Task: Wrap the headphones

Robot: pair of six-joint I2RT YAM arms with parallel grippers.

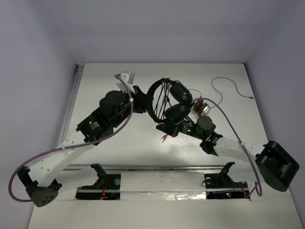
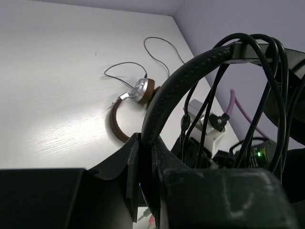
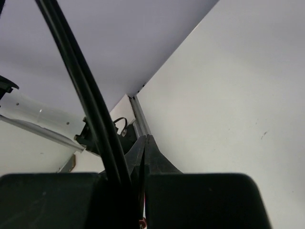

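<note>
No word, brand or number is showing legibly in any view. A small white marking (image 1: pixel 91 127) is sitting on the black housing of the left arm (image 1: pixel 107 110), left of centre in the top view, too small to read.

Brown-banded headphones (image 2: pixel 141 90), silver earcups, lying on white desk (image 2: pixel 57 86), far right side. Thin dark cable (image 2: pixel 157 37) trails from them in loose curves across desk. Pale walls (image 1: pixel 157 28) close in desk on three sides.
</note>
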